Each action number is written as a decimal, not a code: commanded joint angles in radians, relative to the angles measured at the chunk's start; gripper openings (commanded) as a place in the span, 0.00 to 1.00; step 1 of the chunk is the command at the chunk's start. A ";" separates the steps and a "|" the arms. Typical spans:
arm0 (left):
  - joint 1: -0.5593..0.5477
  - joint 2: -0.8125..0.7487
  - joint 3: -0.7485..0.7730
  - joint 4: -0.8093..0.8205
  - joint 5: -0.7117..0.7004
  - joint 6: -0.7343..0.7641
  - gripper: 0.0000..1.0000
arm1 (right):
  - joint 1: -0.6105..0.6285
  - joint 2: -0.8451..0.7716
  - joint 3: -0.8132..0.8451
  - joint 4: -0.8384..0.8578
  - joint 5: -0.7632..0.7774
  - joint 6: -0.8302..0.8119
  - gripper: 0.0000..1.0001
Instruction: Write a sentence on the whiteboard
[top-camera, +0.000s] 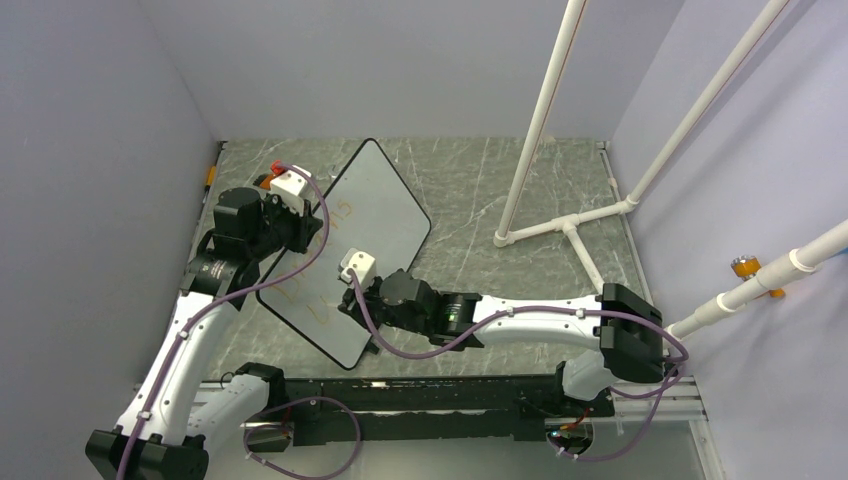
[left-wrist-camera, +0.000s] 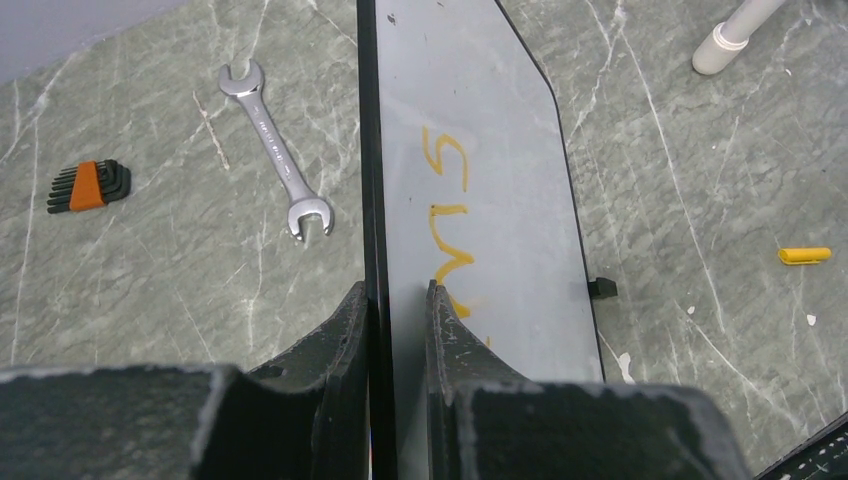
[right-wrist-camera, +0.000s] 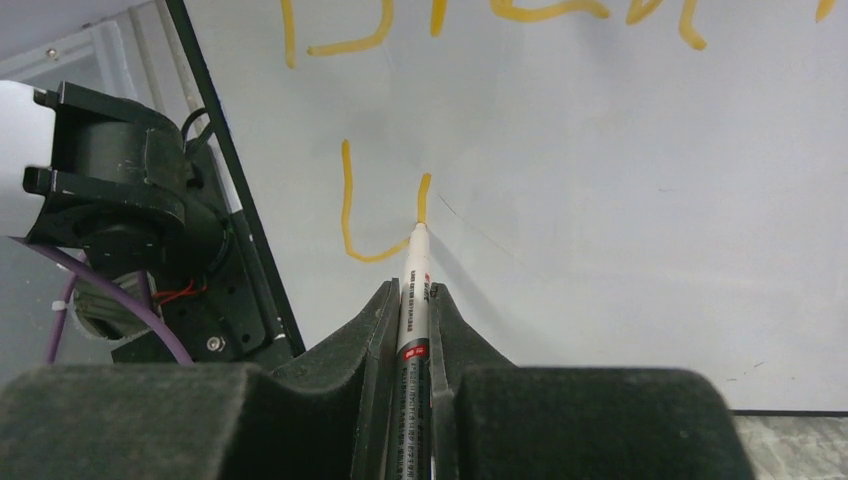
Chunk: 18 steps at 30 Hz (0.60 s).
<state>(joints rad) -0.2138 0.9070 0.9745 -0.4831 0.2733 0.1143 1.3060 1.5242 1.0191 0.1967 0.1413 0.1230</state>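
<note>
The whiteboard (top-camera: 385, 215) lies tilted on the grey table, white with a black rim. My left gripper (left-wrist-camera: 397, 295) is shut on its left edge; one finger is under the rim, one on the white face. Orange-yellow letters of the sentence (left-wrist-camera: 447, 195) run up the board there. My right gripper (right-wrist-camera: 410, 295) is shut on a white marker (right-wrist-camera: 412, 300). The marker's tip touches the board at the foot of the short right stroke of a "U" (right-wrist-camera: 352, 215) on the second line. The first line (right-wrist-camera: 340, 40) shows partly at the top. In the top view the right gripper (top-camera: 352, 285) is over the board's lower part.
A wrench (left-wrist-camera: 275, 150) and an orange hex key set (left-wrist-camera: 88, 186) lie on the table left of the board. A yellow marker cap (left-wrist-camera: 804, 256) lies to its right. A white pipe frame (top-camera: 570, 215) stands at the back right. Walls close in both sides.
</note>
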 joint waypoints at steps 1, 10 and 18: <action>-0.027 0.022 -0.037 -0.154 0.033 0.077 0.00 | -0.004 -0.047 -0.003 -0.024 -0.006 0.004 0.00; -0.027 0.023 -0.036 -0.154 0.033 0.076 0.00 | -0.002 -0.110 0.015 -0.048 -0.009 -0.002 0.00; -0.027 0.023 -0.036 -0.154 0.036 0.076 0.00 | -0.003 -0.086 0.081 -0.042 -0.005 -0.030 0.00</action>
<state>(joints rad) -0.2180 0.9070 0.9745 -0.4831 0.2802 0.1146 1.3060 1.4380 1.0317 0.1310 0.1390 0.1146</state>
